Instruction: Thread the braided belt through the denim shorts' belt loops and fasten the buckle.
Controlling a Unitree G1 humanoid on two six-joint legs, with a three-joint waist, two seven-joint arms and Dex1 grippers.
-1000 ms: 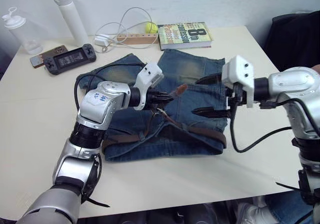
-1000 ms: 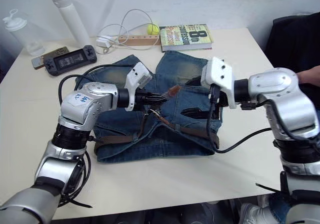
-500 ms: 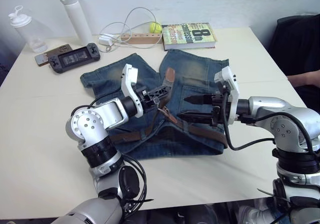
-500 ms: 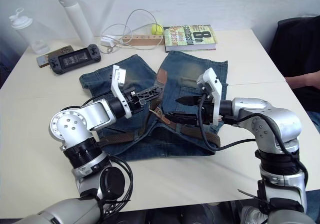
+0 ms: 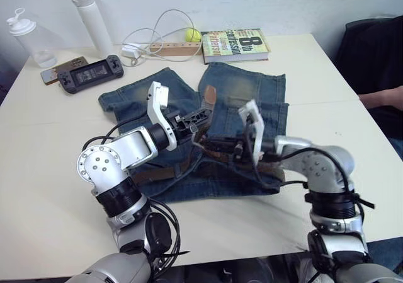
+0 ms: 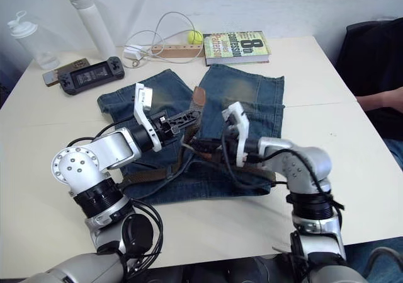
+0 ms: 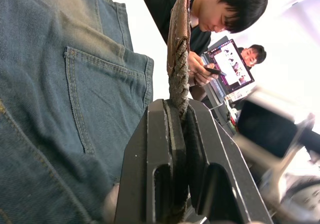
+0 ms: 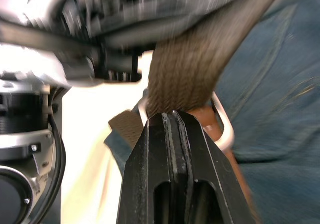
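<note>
**Two grippers at one belt, mid-shorts**

Both grippers are over the middle of the denim shorts (image 5: 252, 100), which lie flat on the white table (image 5: 50, 169) with the legs pointing toward the far edge and the waistband nearest the robot.

The left gripper (image 5: 203, 115) has its fingers clamped tight on the braided belt (image 7: 178, 69), just below the tan leather tip. That free end sticks up and away from the robot, tip (image 5: 210, 96) angled toward the book (image 5: 234, 44) at the back. The rest of the strap runs crossways along the waistband (long axis left to right from where the robot stands), so the belt basically makes an L.

The right gripper (image 5: 221, 149) sits just beside the left one, fingers closed in front of the woven strap right at the buckle (image 8: 222, 129), whose silver frame shows on either side of its fingers.

A person's arm (image 5: 381, 98) rests at the right edge of the table.
</note>
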